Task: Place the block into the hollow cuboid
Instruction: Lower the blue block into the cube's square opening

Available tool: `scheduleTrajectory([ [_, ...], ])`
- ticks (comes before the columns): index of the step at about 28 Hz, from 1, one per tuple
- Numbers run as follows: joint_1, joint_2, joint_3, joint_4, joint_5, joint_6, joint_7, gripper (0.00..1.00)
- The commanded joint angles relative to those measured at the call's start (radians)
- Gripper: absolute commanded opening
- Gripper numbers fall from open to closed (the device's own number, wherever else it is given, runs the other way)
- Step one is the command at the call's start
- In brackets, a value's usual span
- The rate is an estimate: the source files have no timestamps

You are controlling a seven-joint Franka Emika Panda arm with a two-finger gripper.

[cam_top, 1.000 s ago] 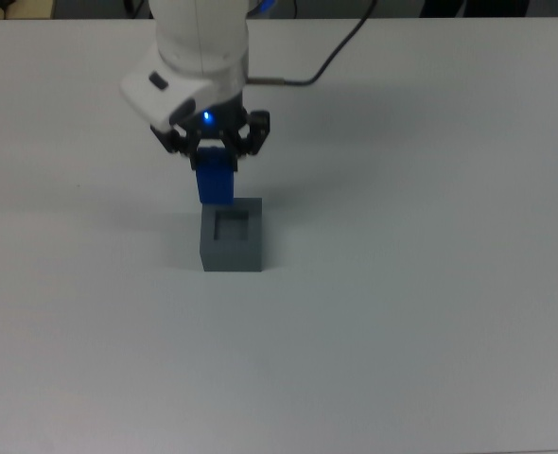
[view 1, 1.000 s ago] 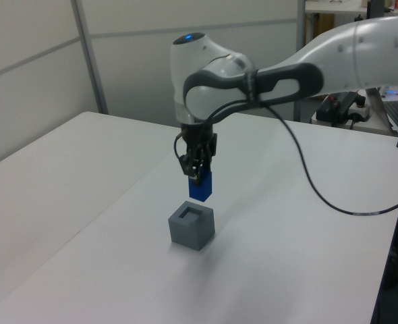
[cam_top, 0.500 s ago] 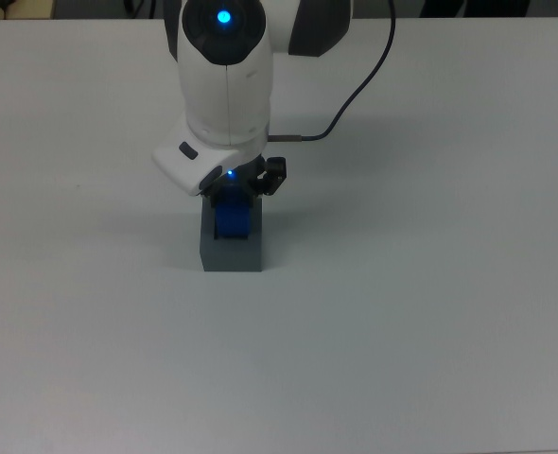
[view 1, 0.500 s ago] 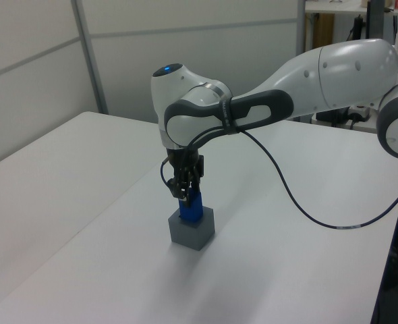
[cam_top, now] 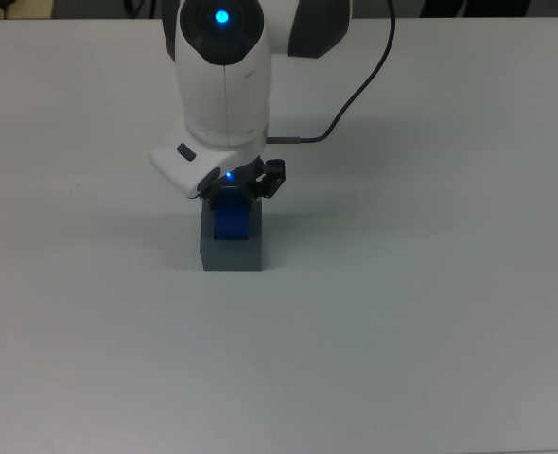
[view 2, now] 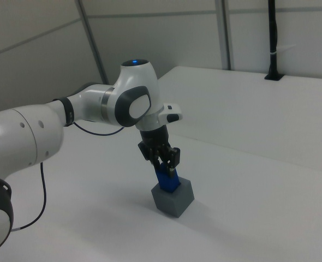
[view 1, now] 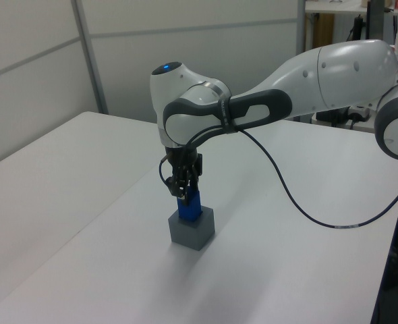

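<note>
The Panda arm [view 1: 300,88] reaches out over the white bench [cam_top: 430,312] and bends down at the wrist, so the tool [view 1: 183,194] points straight down over the hollow cuboid [view 1: 191,229]. The tool's black fingers [view 2: 173,158] are clamped on the block [view 2: 166,179], whose upper part sits between them while its lower end stands in the square recess in the top of the grey box. The block looks slightly tilted in the right view; the cuboid itself sits flat on the bench.

The top view looks down on the white wrist housing [cam_top: 220,85], which hides most of the tool [cam_top: 236,189]; only the block's blue face [cam_top: 232,218] and the near part of the cuboid [cam_top: 232,253] show below it. A blue light glows on the joint cap [cam_top: 222,16] and a smaller one near the tool. The left view shows the full reach of the arm and a black cable [view 1: 300,202] looping from the wrist toward the bench edge. The right view shows the tool [view 2: 164,161] from the side, with the fingers against the block's flanks.

No readable writing or labels appear on the arm, block or cuboid.
</note>
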Motion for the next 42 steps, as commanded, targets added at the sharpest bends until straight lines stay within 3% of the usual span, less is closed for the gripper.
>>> scheduleTrajectory([
  [1,0.001,0.017,-0.008,0.023,-0.002,0.013,-0.009,0.34],
  [17,0.0,0.011,-0.01,0.017,-0.003,0.002,0.106,0.36],
  [21,-0.002,0.008,-0.01,0.017,-0.002,-0.012,0.157,0.41],
  [42,-0.003,0.002,-0.01,0.017,0.003,-0.047,0.151,0.44],
])
